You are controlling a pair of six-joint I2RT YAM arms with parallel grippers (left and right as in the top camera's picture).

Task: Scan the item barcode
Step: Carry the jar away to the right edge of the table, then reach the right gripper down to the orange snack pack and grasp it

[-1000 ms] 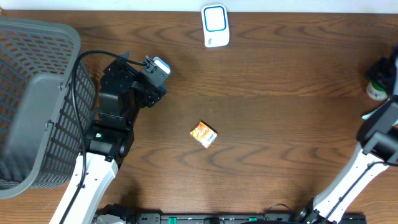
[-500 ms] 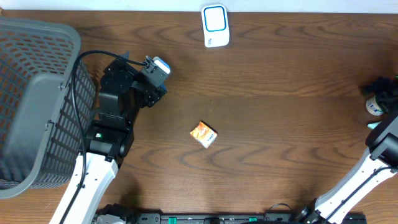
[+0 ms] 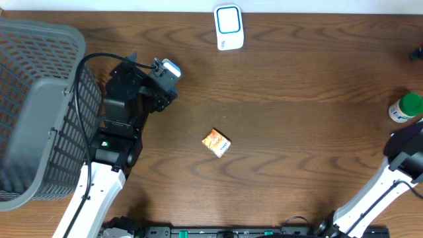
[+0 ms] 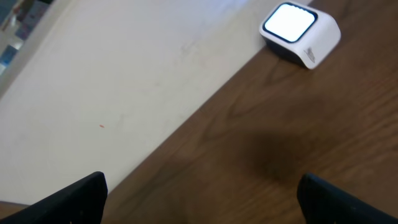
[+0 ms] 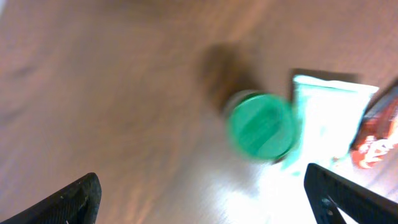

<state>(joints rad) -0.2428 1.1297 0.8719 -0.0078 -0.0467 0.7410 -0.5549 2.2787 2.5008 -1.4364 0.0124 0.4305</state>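
A small orange box (image 3: 216,143) lies on the wood table near the middle. The white scanner (image 3: 229,27) with a blue-rimmed window sits at the far edge, and its lit window also shows in the left wrist view (image 4: 300,32). A green-capped bottle (image 3: 404,108) stands at the right edge. In the blurred right wrist view its cap (image 5: 260,124) lies below and ahead of my right gripper (image 5: 208,199), which is open and empty. My left gripper (image 4: 202,194) hovers left of centre, open and empty, facing the scanner.
A large grey mesh basket (image 3: 36,99) fills the left side beside the left arm (image 3: 125,112). A white-and-green pouch (image 5: 326,118) and a red packet (image 5: 376,134) lie next to the bottle. The table's far edge meets a white wall (image 4: 93,81).
My right gripper has opened, let go of the green-capped bottle and drawn away from it. The bottle now stands free on the table. The left arm has not moved.
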